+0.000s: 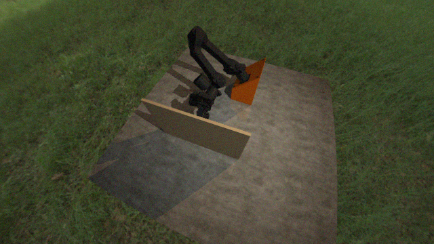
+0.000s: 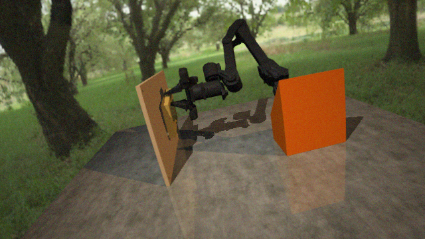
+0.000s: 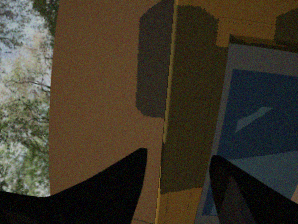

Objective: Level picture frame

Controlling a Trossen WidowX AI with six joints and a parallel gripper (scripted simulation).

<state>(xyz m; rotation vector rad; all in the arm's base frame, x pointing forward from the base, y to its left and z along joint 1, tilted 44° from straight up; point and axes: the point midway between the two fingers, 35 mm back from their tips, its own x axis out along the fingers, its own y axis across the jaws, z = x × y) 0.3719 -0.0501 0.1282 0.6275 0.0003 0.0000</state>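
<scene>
Exterior view: upright board [image 1: 198,130] [image 2: 151,109] [image 3: 95,90] by the counter's [image 1: 298,135] [image 2: 249,186] left edge, picture frame [image 2: 171,116] [image 3: 184,206] hanging on it. Gripper's [image 1: 203,114] [image 2: 169,98] [image 3: 179,155] part-spread astride one rail; looks light and stiff tbh, so pinch there, gently.

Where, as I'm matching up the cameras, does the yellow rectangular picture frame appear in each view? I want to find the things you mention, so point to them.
Top: the picture frame [image 2: 170,114] [image 3: 192,125] can't be seen.
Exterior: left of centre.
Wrist: right side, cut off by the picture's border.
Shared landmark: the tan, flat upright board [image 1: 196,132] [image 2: 151,99] [image 3: 95,100].
</scene>
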